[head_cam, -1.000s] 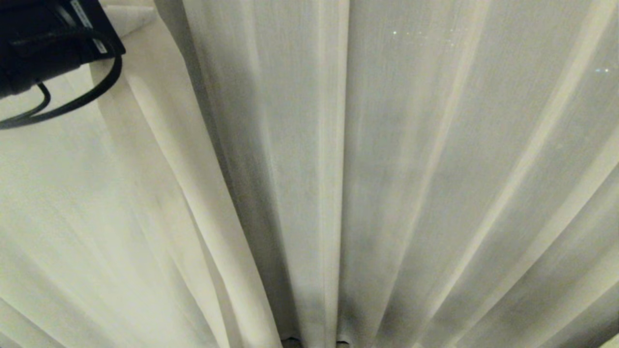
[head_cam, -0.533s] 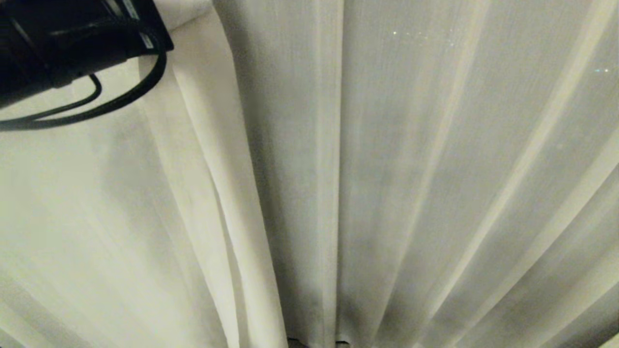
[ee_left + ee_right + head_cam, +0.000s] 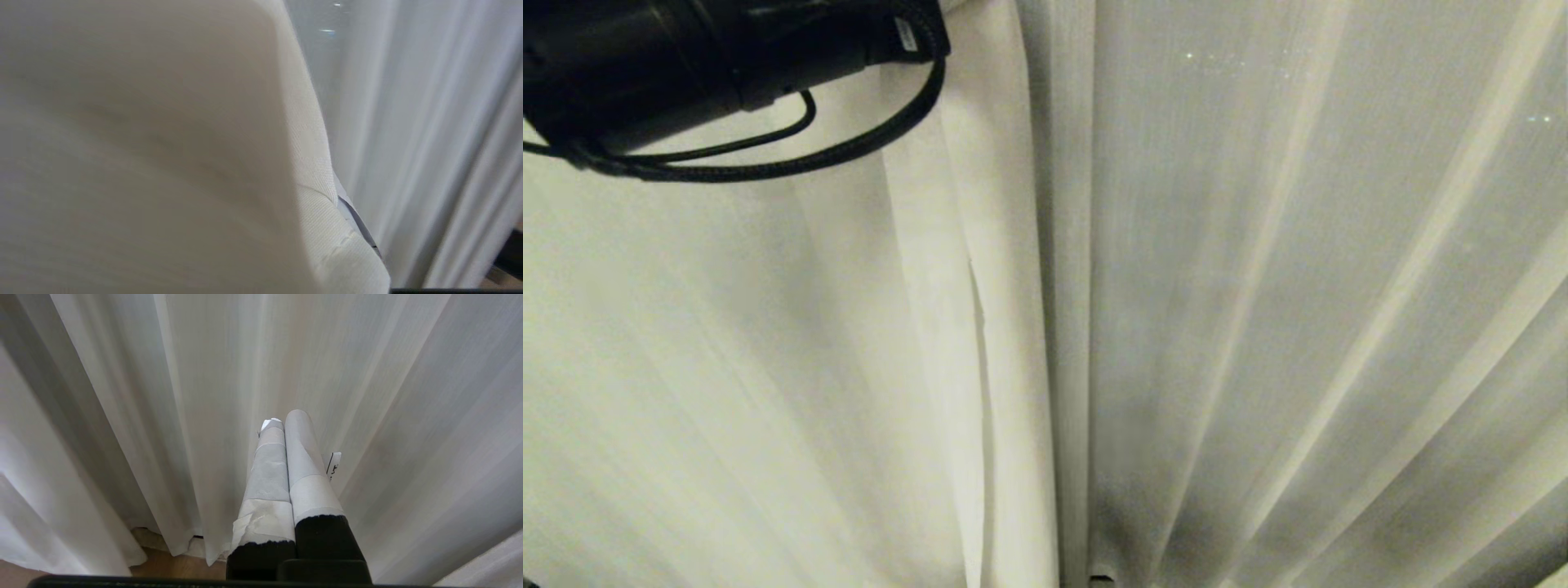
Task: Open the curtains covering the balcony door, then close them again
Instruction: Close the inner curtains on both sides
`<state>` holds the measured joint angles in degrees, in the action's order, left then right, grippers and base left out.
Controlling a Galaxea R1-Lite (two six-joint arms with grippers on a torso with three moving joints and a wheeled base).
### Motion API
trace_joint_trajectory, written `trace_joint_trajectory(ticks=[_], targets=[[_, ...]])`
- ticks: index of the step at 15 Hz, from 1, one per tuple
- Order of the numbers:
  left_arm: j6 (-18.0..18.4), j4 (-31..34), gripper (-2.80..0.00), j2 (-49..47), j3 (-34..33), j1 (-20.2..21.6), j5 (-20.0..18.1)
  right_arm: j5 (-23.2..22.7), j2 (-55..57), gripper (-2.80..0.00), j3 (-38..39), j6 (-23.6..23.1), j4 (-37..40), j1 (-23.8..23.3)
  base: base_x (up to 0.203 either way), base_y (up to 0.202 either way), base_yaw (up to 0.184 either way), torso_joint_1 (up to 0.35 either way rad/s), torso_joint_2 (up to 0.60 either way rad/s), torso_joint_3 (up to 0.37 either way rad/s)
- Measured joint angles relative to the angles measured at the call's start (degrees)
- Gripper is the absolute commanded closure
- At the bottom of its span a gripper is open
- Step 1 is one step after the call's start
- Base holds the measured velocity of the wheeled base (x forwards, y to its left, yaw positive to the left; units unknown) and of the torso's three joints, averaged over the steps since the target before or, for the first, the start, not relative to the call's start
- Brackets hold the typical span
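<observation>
Left claw itself is hidden behind cloth; only its dark wrist (image 3: 727, 57) and looped cable (image 3: 792, 159) show at the upper left of the head view, and the fingers read as together, most likely pinched on the edge of the left curtain (image 3: 768, 343), whose hemmed weave fills the left wrist view. Right claw (image 3: 282, 420) hangs idle before the right curtain (image 3: 1298, 286), its taped fingers pressed together on nothing. Both panels meet near the middle, so the step in hand looks like drawing the left panel back to shut. To do it well, I would keep the pinch firm on the hem, travel level along the rail line and not drag downward, and stop once the edges touch or overlap, since loose pleats can slip free. No door shows anywhere; it must lie behind the cloth. Wooden floor (image 3: 179, 567) peeks below the hems.
</observation>
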<state>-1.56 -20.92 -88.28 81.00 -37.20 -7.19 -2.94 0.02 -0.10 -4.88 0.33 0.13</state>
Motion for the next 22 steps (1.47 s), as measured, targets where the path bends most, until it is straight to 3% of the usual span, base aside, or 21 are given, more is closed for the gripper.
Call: trace_joint_trajectory(ticks=[9,18,22], targets=[[0.0,-0.07,0.0,-9.98,7.89,-7.35,0.12,-0.01,0.0,0.0,0.0,0.02,0.0,0.02,0.0,0.0,0.0,0.0,0.0,0.0],[0.18,-0.22,0.0,-12.71,6.65,-8.22,0.49,0.02,0.0,0.0,0.0,0.0,0.02,0.02,0.0,0.0,0.0,0.0,0.0,0.0],[-0.23,-0.72,0.0,-11.64,0.92,-7.78,7.56,0.02,0.0,0.0,0.0,0.02,0.0,0.02,0.0,0.0,0.0,0.0,0.0,0.0]])
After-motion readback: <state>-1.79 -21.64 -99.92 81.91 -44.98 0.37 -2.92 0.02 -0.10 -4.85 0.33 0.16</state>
